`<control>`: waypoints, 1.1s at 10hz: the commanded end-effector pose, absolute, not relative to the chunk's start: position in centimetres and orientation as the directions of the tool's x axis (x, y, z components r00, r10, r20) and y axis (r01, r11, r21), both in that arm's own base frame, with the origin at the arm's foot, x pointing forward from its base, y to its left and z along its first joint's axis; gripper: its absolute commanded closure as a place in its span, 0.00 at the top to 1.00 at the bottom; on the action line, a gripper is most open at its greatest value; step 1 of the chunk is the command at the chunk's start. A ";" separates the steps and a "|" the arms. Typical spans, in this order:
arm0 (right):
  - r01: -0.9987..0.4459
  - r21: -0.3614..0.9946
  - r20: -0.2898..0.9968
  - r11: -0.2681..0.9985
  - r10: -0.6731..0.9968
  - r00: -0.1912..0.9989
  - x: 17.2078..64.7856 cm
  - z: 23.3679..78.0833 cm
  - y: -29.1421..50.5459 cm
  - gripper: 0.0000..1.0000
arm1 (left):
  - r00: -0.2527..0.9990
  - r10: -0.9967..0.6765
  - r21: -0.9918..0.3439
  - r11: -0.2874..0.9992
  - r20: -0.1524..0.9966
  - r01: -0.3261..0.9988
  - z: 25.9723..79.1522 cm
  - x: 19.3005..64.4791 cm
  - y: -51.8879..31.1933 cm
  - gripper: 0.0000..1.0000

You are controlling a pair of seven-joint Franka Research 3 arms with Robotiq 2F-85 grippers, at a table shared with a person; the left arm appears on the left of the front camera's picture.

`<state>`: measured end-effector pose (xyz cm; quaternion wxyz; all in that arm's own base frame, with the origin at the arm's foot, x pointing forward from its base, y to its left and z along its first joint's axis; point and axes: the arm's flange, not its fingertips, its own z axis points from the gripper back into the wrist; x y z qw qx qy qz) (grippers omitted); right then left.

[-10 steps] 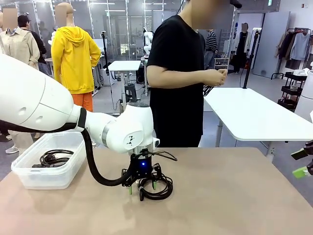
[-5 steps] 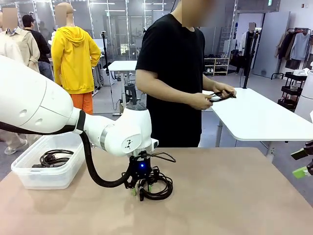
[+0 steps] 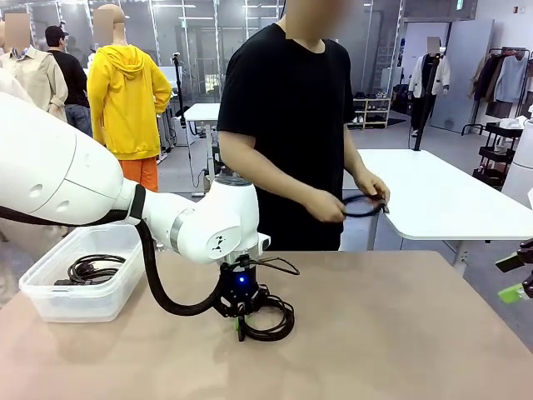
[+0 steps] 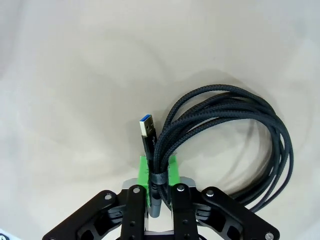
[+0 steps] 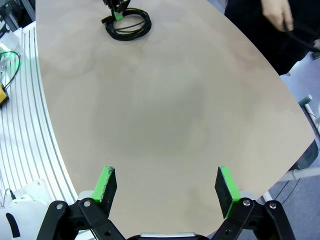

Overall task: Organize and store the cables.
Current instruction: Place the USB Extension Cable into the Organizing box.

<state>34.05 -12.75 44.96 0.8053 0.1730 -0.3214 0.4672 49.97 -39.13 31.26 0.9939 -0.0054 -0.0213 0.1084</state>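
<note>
The left gripper (image 4: pixel 158 169) is clamped on the tied neck of the cable coil (image 4: pixel 235 130), which lies mid-table. On the way to the bin (image 3: pixel 75 307) at far left, loose loops could sag and catch its rim.

At the front view's right edge the right gripper (image 3: pixel 512 277) is cut off, the bin (image 3: pixel 75 302) wall blurs the plug ends of the stored cable (image 3: pixel 87 271), and the left gripper (image 4: pixel 158 172) hides the bound end of the gripped cable (image 4: pixel 235 102) under its linkage.
</note>
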 end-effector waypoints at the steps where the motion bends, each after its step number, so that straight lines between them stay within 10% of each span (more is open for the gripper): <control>1: -0.866 -0.021 0.691 0.499 0.634 0.348 34.2 45.0 -12.8 1.00 | 0.973 0.208 0.030 0.977 0.098 -0.212 33.6 49.0 -39.0 0.00; 11: -0.866 -0.021 0.691 0.499 0.634 0.348 34.2 45.0 -12.8 1.00 | 0.976 0.081 0.050 0.994 0.202 -0.093 44.4 45.4 -37.0 0.00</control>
